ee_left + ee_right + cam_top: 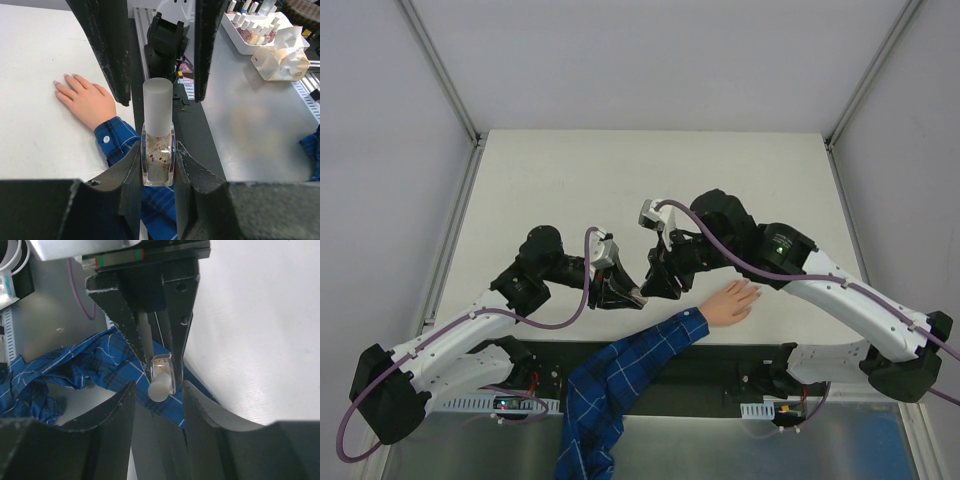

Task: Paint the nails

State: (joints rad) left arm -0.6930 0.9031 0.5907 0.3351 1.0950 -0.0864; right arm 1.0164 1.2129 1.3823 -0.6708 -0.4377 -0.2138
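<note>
Two tools (620,292) (652,282) meet over our white tabletop (570,180) between grey walls: the left clamps a clear glass polish bottle (158,150), the right stands apart around its frosted cap (159,389). Rightward, the pale hand's nails (752,291) rest flat.

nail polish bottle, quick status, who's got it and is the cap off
Left hand shut on nail polish bottle. Cap on. Right hand open around cap. Nails bare; nothing blocking.
</note>
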